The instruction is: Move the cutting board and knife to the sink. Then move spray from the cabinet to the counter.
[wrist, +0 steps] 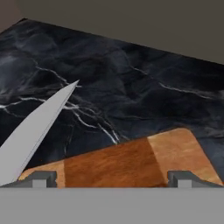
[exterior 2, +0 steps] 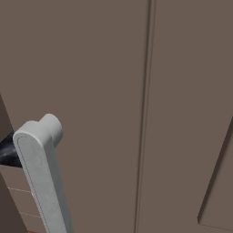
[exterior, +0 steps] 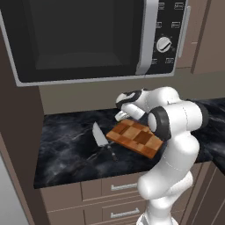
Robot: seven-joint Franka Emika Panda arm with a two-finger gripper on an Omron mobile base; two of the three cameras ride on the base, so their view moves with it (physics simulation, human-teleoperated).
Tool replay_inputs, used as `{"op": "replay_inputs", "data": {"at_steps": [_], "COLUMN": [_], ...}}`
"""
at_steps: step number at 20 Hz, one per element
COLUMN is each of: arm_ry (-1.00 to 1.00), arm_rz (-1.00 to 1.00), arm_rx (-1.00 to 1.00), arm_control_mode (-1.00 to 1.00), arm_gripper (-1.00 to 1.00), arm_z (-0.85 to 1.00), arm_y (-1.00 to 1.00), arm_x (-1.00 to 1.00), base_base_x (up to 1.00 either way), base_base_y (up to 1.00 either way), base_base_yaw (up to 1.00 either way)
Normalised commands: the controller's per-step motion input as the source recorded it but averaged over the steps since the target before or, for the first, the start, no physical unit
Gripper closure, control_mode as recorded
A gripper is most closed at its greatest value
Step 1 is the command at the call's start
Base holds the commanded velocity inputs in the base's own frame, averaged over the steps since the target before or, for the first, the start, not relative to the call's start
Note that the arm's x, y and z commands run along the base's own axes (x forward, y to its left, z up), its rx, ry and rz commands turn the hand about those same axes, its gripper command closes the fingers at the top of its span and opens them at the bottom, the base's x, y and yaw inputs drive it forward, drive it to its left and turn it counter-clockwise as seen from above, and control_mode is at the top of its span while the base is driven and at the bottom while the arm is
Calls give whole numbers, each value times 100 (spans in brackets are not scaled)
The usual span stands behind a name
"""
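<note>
Wooden cutting board lies beside the knife under the wide-open end effector.

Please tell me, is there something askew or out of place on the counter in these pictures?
Nothing is spilled or damaged. The cutting board lies diagonally on the counter, and the knife lies bare on the counter beside it, not on it. The open claw hovers over the board's edge.
</note>
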Motion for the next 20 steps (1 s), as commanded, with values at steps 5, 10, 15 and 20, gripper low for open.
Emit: {"op": "replay_inputs", "data": {"at_steps": [5, 10, 15, 20], "arm_ry": [4, 0, 0, 0], "arm_rz": [1, 4, 6, 7], "arm_rx": [-6, -2, -1, -2], "arm_control_mode": [-100, -100, -100, -100], "arm_gripper": [-100, -100, -100, -100], "arm_z": [-15, -18, -21, -28], "arm_y": [13, 8, 9, 6], "arm_x": [39, 31, 29, 23], "base_base_x": [0, 0, 0, 0], "base_base_y": [0, 0, 0, 0], "base_base_yaw": [0, 0, 0, 0]}}
